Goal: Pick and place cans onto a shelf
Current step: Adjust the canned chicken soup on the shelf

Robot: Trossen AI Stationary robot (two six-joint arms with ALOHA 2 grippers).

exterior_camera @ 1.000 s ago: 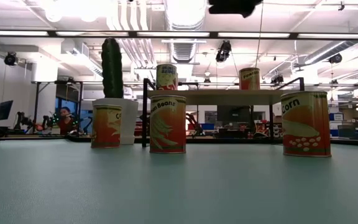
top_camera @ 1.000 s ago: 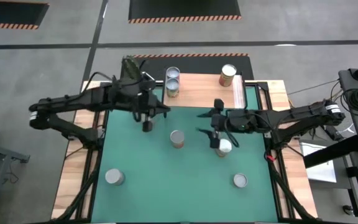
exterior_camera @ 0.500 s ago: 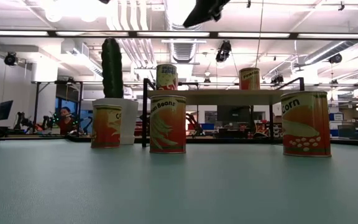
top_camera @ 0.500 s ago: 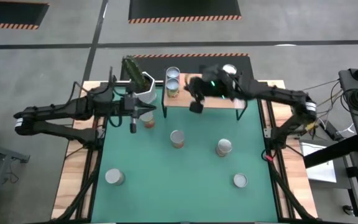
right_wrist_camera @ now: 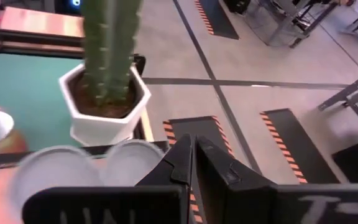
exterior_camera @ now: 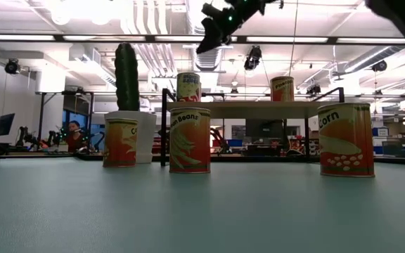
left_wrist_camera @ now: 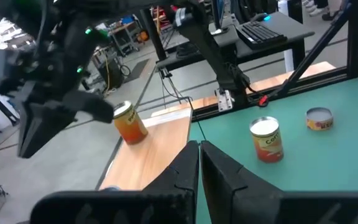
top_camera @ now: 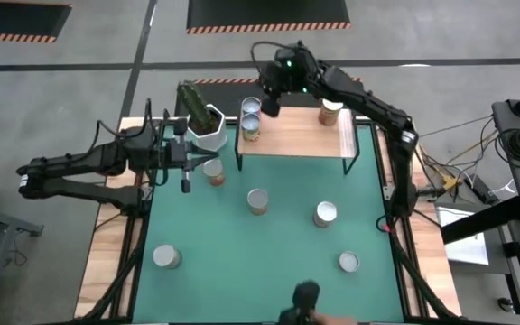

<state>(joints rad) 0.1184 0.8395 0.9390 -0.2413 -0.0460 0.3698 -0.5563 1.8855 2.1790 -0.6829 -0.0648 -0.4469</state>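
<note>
Risk: left gripper clenched empty at table's 10 o'clock, a can just beside; could tip it | shelf at 12 holds three cans | right gripper clenched empty over two of them; may topple them

Low view: right gripper is showing only as a dark silhouette, arm running off the top edge. Cactus pot is sitting half hidden behind a can, whose label text is getting cut short. Right wrist view: two can tops are blurring out behind the closed fingers. High view: a dark object at the bottom edge is getting cropped, unidentifiable.
</note>
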